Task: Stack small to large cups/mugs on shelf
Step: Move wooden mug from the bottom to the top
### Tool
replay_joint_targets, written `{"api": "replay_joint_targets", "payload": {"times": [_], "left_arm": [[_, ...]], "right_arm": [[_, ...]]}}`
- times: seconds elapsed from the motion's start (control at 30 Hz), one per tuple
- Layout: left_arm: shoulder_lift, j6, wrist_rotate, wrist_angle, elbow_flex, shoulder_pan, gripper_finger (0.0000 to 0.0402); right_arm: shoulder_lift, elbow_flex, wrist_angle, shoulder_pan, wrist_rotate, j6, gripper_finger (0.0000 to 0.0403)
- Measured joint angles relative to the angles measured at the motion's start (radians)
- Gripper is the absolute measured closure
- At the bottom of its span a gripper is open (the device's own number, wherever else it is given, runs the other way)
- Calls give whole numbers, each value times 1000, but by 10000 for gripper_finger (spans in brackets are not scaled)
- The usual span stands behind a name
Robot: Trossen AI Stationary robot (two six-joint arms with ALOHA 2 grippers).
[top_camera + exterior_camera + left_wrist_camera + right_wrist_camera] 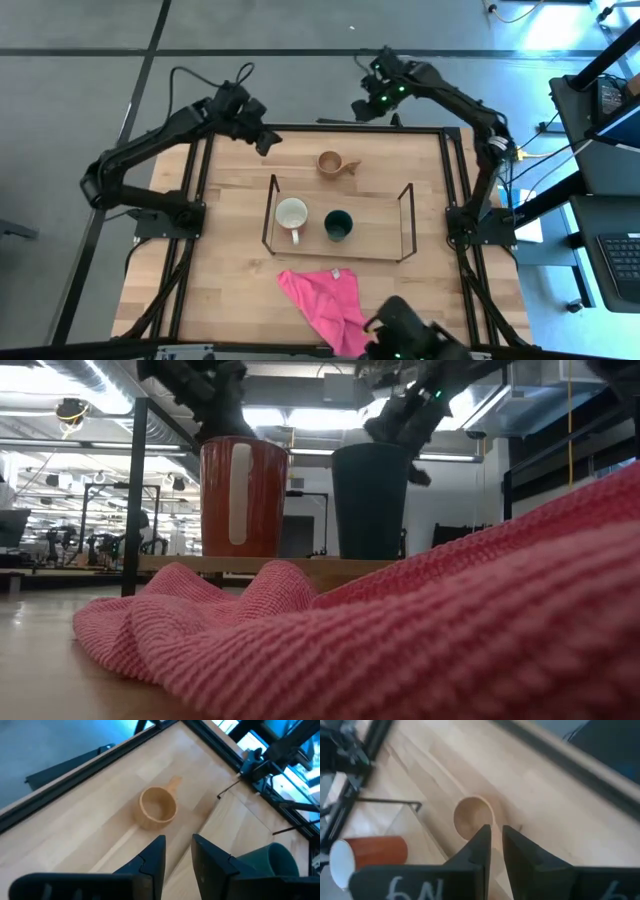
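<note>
Standing on the shelf (405, 215) were the red mug (292, 215) at left and the green cup (338, 225) just right of it, apart and not nested. The wooden cup (334, 163) sat upright on the bare tabletop (230, 250) beyond the shelf's far rail, its stub handle pointing right.

The left hand (268, 142) hung over the far-left edge, fingers (152, 857) parted narrowly and holding nothing. The right hand (362, 107) hung past the far edge, fingers (481, 845) nearly together, also empty.

Risks, as judged:
- Both hands pointed at the wooden cup; if both reached for it, they could collide.
- The cup looked light and round; a narrow finger gap could push it away or tip it rather than straddle its rim.
- Carrying it inward, a low path could catch the far rail or the raised end frames.
- The mug and green cup stood close together; setting one in the other could knock its neighbour.

The tabletop was pale wood planking inside a black frame. A pink cloth (325, 295) lay crumpled near the front edge. Beyond it was grey floor and, in the low view, a lit workshop with ceiling ducts.
</note>
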Motion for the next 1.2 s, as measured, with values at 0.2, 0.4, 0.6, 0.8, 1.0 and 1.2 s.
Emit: {"api": "replay_joint_targets", "payload": {"times": [0.2,0.4,0.6,0.8,1.0,1.2], "left_arm": [[-73,-31,-27,7,-81,34,315],[-98,-56,-28,6,-129,49,315],[-100,-73,-28,5,-171,59,315],[-100,-60,-28,5,-187,62,315],[-100,-48,-26,4,-187,62,315],[-100,-45,-25,4,-187,62,315]], "right_arm": [[106,0,-10,38,-30,-98,353],[163,0,-20,94,-28,-150,353],[216,0,-125,114,77,-171,353],[254,-1,-146,114,136,-165,353],[282,-1,-134,114,182,-145,354],[306,-1,-141,114,150,-135,354]]}}
